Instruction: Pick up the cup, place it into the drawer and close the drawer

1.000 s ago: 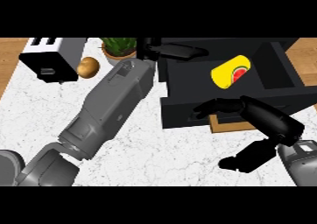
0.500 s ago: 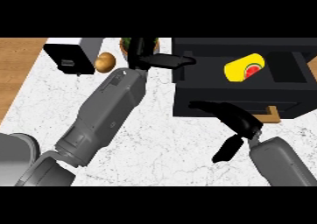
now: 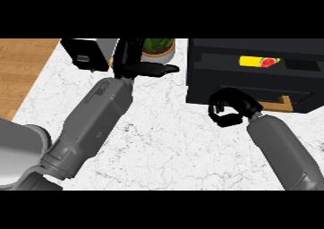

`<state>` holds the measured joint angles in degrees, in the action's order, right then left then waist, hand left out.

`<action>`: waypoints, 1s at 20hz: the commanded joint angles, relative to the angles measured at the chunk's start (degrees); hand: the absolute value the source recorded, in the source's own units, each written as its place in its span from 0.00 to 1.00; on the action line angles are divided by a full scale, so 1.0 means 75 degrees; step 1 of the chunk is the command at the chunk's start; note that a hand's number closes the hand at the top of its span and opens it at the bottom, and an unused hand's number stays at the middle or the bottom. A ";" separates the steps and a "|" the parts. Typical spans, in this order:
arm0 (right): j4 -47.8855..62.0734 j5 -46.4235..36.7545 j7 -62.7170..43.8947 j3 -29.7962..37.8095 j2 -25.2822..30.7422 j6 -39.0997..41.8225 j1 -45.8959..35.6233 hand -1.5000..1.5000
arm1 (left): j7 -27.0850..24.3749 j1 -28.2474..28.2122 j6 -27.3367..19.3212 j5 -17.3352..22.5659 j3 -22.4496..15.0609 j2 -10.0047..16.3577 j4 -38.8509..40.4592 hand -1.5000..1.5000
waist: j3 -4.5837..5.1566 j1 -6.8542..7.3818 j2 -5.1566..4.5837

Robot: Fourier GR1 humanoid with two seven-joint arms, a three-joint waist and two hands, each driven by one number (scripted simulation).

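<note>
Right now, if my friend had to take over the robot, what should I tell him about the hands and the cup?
Left hand: open, holding nothing, up beside the potted plant.
Right hand: fingers curled with nothing in them, right at the front of the drawer. I cannot tell whether it touches it.
Cup: yellow and red, lying inside the drawer, which is open enough for the cup to show from above.
Done: the cup is in the drawer.
Left: push the drawer shut, probably with the right hand, since it is nearest.
</note>
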<state>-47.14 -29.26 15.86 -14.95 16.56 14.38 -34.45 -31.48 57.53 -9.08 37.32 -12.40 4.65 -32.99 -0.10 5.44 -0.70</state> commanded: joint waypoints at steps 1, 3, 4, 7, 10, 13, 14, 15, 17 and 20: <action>0.1321 0.0121 0.0702 0.0666 0.0056 -0.0522 -0.0814 1.00 | 0.0157 -0.0443 0.0466 0.0063 0.0003 0.0501 -0.0524 0.00 | -0.0021 0.0252 -0.0041; 0.1689 0.0314 0.0899 0.1066 0.0257 -0.0554 -0.1347 1.00 | 0.0229 -0.0643 0.0538 0.0099 0.0015 0.0561 -0.0560 0.00 | -0.0022 0.0264 -0.0081; 0.1979 0.0326 0.0922 0.1169 0.0185 -0.0689 -0.1535 1.00 | 0.0101 -0.0693 0.0639 0.0052 -0.0054 0.0502 -0.0702 0.00 | -0.0023 0.0285 -0.0106; 0.2442 0.0488 0.1067 0.1592 0.0590 -0.0786 -0.2022 1.00 | 0.0309 -0.0743 0.0596 0.0073 -0.0045 0.0641 -0.0825 0.00 | -0.0034 0.0474 -0.0167; 0.2575 0.0598 0.0696 0.1817 0.0834 -0.0718 -0.2463 1.00 | 0.0375 -0.1028 0.1104 0.0095 -0.0128 0.0873 -0.0960 0.00 | -0.0019 0.0599 -0.0181; 0.2619 0.0742 0.0579 0.1959 0.0853 -0.0710 -0.2537 1.00 | 0.0498 -0.0976 0.0989 0.0099 -0.0120 0.0897 -0.1066 0.00 | -0.0028 0.0756 -0.0216; 0.2582 0.0828 0.0586 0.2045 0.0934 -0.0679 -0.2538 1.00 | 0.0422 -0.0998 0.0922 0.0120 -0.0140 0.0690 -0.1119 0.00 | -0.0030 0.0758 -0.0239; 0.2499 0.0940 0.0638 0.2120 0.1084 -0.0437 -0.2683 1.00 | 0.0321 -0.1126 0.1000 0.0073 -0.0144 0.0816 -0.1102 0.00 | -0.0020 0.0724 -0.0230; 0.2466 0.0961 0.0584 0.2113 0.0997 -0.0512 -0.2609 1.00 | 0.0425 -0.1018 0.1068 0.0139 -0.0082 0.0893 -0.1157 0.00 | -0.0023 0.0813 -0.0290; 0.2302 0.1089 0.0612 0.2185 0.1398 -0.0076 -0.2656 1.00 | 0.0461 -0.1172 0.1183 0.0147 -0.0159 0.0820 -0.1205 0.00 | -0.0013 0.0792 -0.0275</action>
<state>-32.24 -20.71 24.54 -3.31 19.84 19.06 -44.21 -28.34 49.38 -1.10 38.14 -13.44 10.87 -41.39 -0.73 9.59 -1.69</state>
